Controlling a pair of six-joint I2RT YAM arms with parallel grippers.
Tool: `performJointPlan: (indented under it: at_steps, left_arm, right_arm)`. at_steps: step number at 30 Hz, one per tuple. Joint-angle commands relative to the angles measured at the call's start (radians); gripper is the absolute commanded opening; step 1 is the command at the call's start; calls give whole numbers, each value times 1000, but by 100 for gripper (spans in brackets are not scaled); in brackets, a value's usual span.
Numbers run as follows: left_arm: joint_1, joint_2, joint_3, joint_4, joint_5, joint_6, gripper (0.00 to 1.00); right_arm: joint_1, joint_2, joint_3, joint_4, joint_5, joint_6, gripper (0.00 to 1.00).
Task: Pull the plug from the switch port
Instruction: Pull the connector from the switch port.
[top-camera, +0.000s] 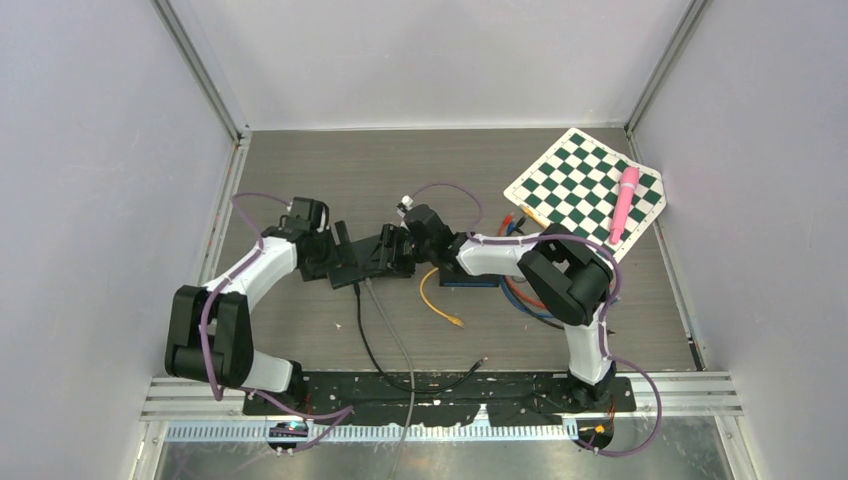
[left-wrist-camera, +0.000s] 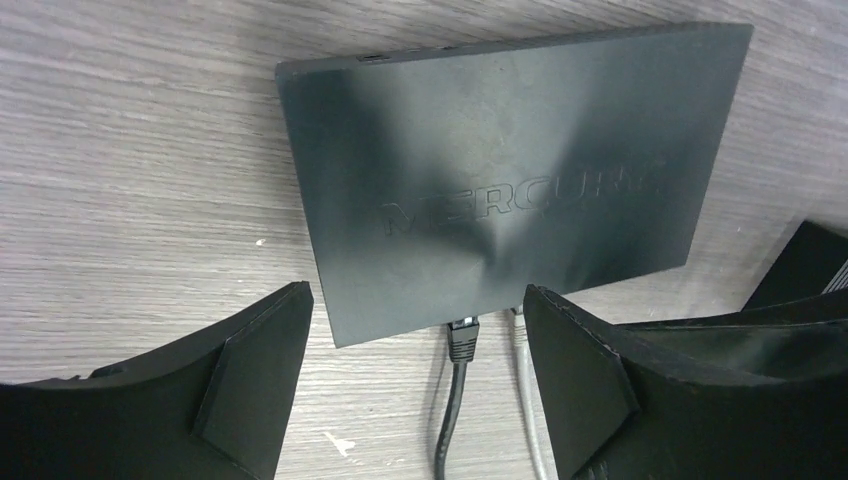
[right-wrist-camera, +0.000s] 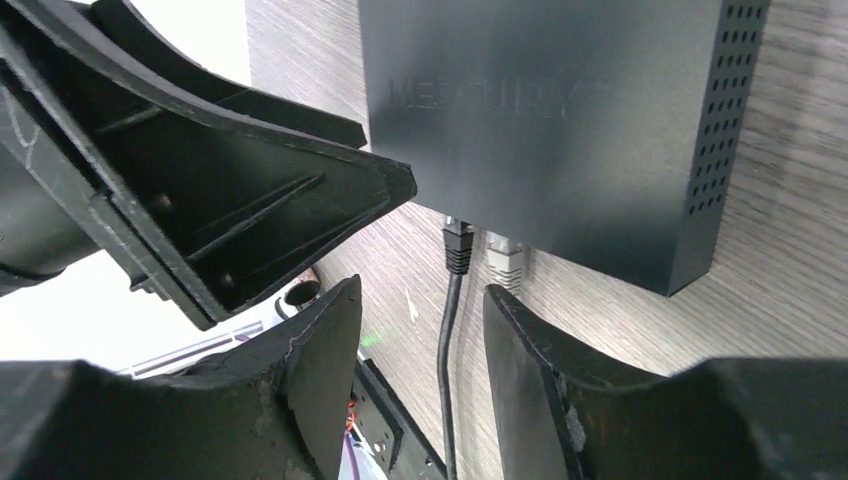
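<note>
The black Mercury switch (left-wrist-camera: 500, 180) lies flat on the wood-grain table, seen also as switch (top-camera: 368, 258) and switch (right-wrist-camera: 560, 130). Two plugs sit in ports on its near edge: a black plug (left-wrist-camera: 462, 340) and a grey plug (left-wrist-camera: 520, 322), the same black plug (right-wrist-camera: 457, 247) and grey plug (right-wrist-camera: 505, 262) in the right wrist view. My left gripper (left-wrist-camera: 415, 350) is open, its fingers (left-wrist-camera: 250, 380) flanking the switch's near corner and both plugs without touching. My right gripper (right-wrist-camera: 422, 320) is open, and the black cable (right-wrist-camera: 447, 350) runs loose between its fingers.
A green-and-white checkerboard (top-camera: 585, 190) with a pink marker (top-camera: 624, 205) lies at the back right. An orange cable (top-camera: 440, 305) and blue and red cables (top-camera: 520, 290) lie near the right arm. The black cable (top-camera: 365, 335) and grey cable (top-camera: 400, 350) trail toward the near edge.
</note>
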Motion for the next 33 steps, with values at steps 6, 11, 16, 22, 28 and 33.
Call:
performJointPlan:
  at_steps: [6,11,16,22,28,33]
  left_arm:
    - [-3,46,-55,183,-23,-142,77]
    - [-3,63,-102,243,-1,-158,72]
    - [-3,57,-139,276,10,-162,67]
    - [-3,60,-157,298,23,-165,62]
    - [-3,64,-179,326,39,-169,60]
    - [-3,58,-188,331,45,-166,59]
  right_arm:
    - [-5,70,8,11,-43,70,52]
    - [-5,108,1,42,-48,109,50]
    - [-6,135,-12,70,-3,155,47]
    - [-7,180,-11,140,-7,204,39]
    - [-8,181,-29,152,8,211,30]
    - [-16,188,-28,142,7,214,30]
